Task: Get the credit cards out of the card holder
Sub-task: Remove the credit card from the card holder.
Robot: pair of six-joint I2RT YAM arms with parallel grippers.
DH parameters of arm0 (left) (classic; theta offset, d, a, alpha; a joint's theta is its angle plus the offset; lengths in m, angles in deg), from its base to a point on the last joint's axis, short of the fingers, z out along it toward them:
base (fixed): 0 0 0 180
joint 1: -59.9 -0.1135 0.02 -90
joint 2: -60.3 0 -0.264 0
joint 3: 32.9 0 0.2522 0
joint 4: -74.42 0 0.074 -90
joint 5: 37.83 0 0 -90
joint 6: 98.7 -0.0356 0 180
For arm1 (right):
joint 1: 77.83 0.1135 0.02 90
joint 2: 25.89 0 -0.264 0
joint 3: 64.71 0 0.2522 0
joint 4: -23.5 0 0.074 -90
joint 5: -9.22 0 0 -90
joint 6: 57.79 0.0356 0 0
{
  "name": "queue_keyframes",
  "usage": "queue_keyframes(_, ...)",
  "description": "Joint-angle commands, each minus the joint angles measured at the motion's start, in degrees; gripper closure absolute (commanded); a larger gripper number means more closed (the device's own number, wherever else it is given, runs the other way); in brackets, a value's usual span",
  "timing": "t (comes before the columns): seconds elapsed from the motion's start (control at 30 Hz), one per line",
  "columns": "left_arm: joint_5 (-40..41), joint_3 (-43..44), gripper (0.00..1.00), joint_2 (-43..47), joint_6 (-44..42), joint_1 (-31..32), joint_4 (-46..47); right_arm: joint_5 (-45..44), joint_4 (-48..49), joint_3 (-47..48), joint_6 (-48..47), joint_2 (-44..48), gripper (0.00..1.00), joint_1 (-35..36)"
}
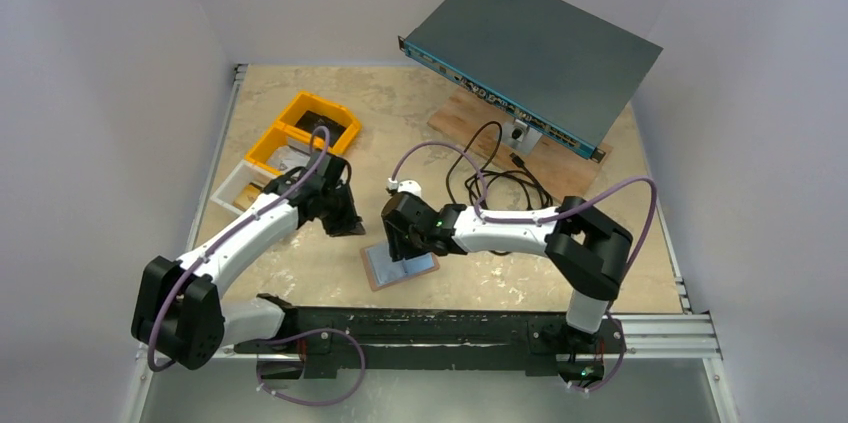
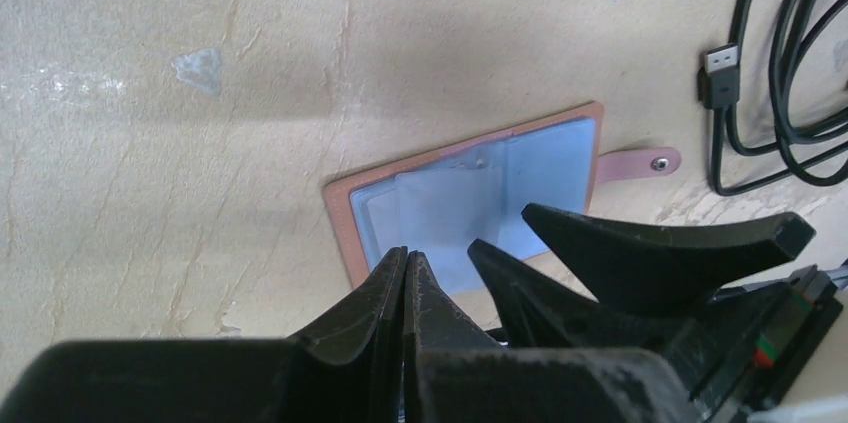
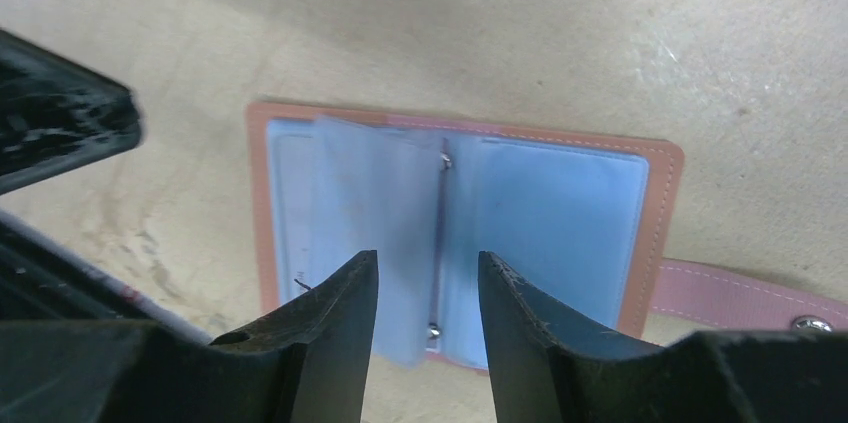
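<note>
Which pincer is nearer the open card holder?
Right. The right pincer hovers open directly above the middle fold of the card holder; the left pincer sits shut, off to its side.

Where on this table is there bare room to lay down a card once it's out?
Bare tabletop lies between the left arm and the card holder, and behind, between the yellow bins and the black cables. Crowded around the holder, under the right end effector.

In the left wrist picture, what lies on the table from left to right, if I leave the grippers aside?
pale mark → card holder, lying open → strap with its snap stud → USB plug
</note>
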Motion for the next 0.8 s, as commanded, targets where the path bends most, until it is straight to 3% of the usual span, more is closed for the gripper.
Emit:
queue_keyframes(0.0,-1.28,-1.53,0.99,1.13,-1.31,-0.15,-0.39,-2.39,-2.24,1.86,-1.04,-0.75,0.6,0.06)
queue_keyframes(0.37,-5.5,-3.92,0.99,-1.56,-2.84,2.09,2.81,0.88,0.37,-1.64,2.04,-0.99,0.93,-1.07)
queue_keyframes(0.53,-8.13,-4.63,0.92,-5.19,-1.74,4.51,6.47,5.86,4.5,-5.07,3.62,-1.21,1.0,-3.09)
queue_keyframes(0.77,-9.31,-5.5,0.82,-8.65,-0.65,5.4,9.84,9.16,7.97,-8.72,4.74,-1.34,1.0,-5.09)
